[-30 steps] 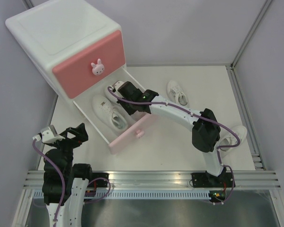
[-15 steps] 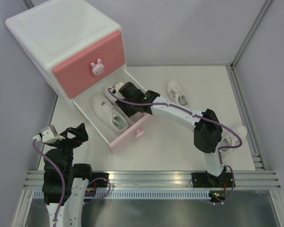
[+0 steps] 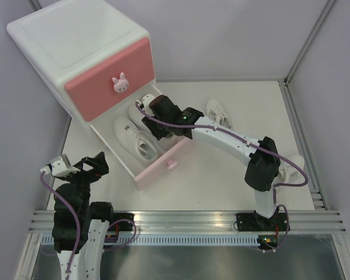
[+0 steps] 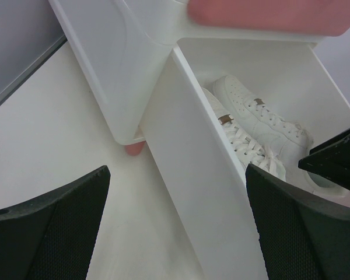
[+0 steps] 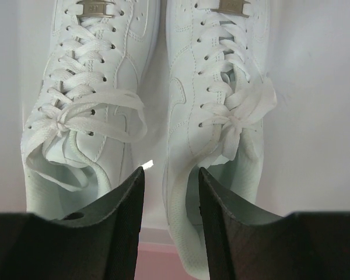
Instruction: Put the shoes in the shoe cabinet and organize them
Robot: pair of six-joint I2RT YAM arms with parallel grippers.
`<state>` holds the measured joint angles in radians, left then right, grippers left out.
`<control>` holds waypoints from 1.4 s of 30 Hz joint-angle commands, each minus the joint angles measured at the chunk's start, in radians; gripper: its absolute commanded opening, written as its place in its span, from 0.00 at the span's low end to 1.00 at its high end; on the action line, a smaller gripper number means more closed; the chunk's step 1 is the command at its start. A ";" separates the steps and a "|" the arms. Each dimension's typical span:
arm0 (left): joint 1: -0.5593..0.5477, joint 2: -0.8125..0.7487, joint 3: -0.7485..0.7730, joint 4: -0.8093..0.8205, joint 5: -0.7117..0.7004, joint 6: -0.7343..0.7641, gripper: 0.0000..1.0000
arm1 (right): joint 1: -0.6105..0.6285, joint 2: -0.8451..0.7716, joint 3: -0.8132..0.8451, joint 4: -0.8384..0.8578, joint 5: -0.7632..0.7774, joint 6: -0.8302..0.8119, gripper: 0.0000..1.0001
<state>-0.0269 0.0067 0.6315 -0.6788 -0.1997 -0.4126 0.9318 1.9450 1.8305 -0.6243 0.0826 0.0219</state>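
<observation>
Two shoes [image 3: 133, 137] in drawer [image 3: 157, 166], two on table [image 3: 210, 175]

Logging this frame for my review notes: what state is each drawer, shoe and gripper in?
Upper drawer: shut.
Lower drawer: pulled open.
Stored shoes: two, upright, side by side in the lower drawer.
Shoe beside the lower drawer: upright, not yet stored.
Far-right shoe: partly hidden, not yet stored.
Left gripper: open, empty.
Right gripper: over the lower drawer, narrowly apart at one shoe's collar; grip unclear.
</observation>
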 commanded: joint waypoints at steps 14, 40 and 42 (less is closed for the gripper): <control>0.012 -0.040 -0.003 0.036 0.014 0.038 1.00 | 0.001 -0.118 0.010 0.023 -0.010 0.033 0.56; 0.015 -0.051 -0.003 0.036 0.014 0.038 1.00 | 0.001 -0.537 -0.356 0.236 0.051 0.108 0.95; 0.015 -0.053 -0.003 0.036 0.014 0.038 1.00 | 0.001 -0.589 -0.419 0.264 0.051 0.116 0.97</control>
<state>-0.0170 0.0067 0.6315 -0.6785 -0.1997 -0.4122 0.9318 1.4349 1.4639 -0.4549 0.1146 0.1097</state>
